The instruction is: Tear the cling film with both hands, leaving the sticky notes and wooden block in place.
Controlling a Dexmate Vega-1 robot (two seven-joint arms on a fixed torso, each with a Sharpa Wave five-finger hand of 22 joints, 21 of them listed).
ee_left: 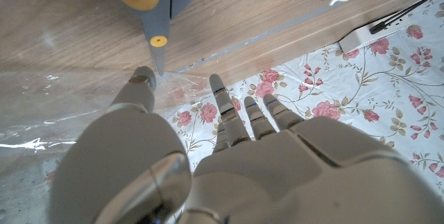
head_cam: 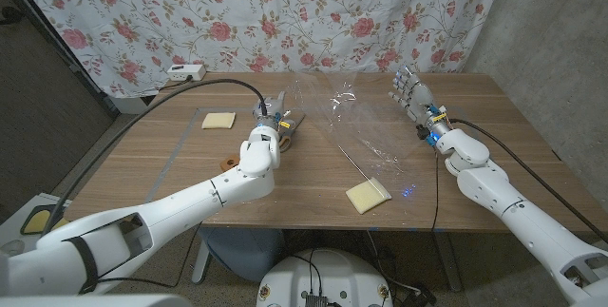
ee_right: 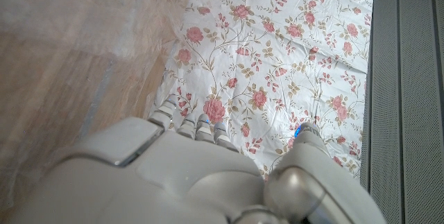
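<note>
We've got the cling film (head_cam: 356, 126) spread mid-table between both hands so each can take a side. Left hand (head_cam: 269, 122) sits at its left edge by the scissors (head_cam: 288, 123), right hand (head_cam: 410, 88) beside its right edge; both have fingers apart, holding nothing.

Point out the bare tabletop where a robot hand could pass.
Free: the wood left of the front sticky notes; also the left front, short of the far sticky notes. Crowded: around the left robot hand and scissors.
</note>
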